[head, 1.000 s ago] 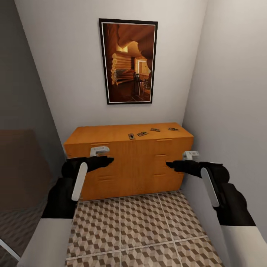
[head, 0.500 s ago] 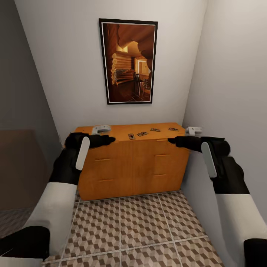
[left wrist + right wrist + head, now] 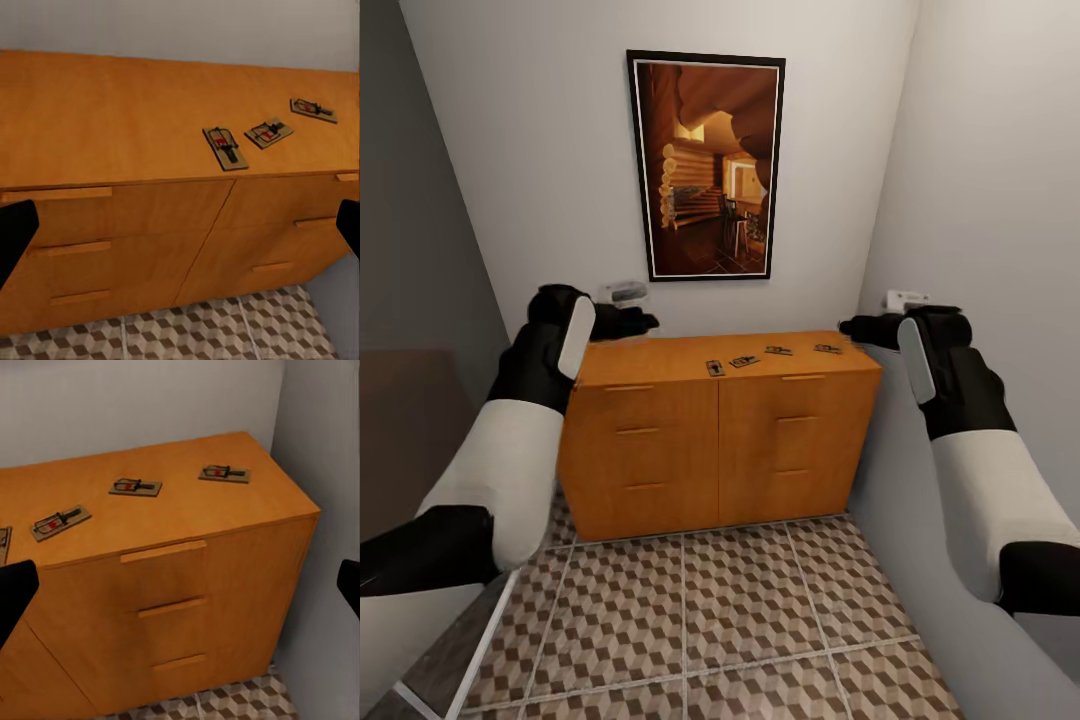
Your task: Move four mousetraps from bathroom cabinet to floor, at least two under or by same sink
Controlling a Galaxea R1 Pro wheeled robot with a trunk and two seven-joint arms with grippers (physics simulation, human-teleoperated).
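The orange-brown cabinet (image 3: 720,440) stands against the back wall. Several mousetraps lie in a row on its top, from a mousetrap (image 3: 714,367) near the middle to a mousetrap (image 3: 827,348) by the right end. My left gripper (image 3: 648,323) hovers above the cabinet's left end, and my right gripper (image 3: 846,328) hovers just off its right end. Both are open and hold nothing. In the left wrist view the black fingertips (image 3: 15,234) stand wide apart, with a mousetrap (image 3: 225,147) ahead. In the right wrist view a mousetrap (image 3: 224,474) lies near the cabinet's right end. The bathroom floor (image 3: 700,620) has cube-pattern tiles. The sink is out of view.
A framed picture (image 3: 707,165) hangs on the wall above the cabinet. A grey wall (image 3: 980,200) runs close along the cabinet's right side. A darker wall (image 3: 410,250) closes the left. Tiled floor stretches between me and the cabinet.
Both arms have risen from in front of the cabinet's drawers to just above its top. The mousetraps have not moved.
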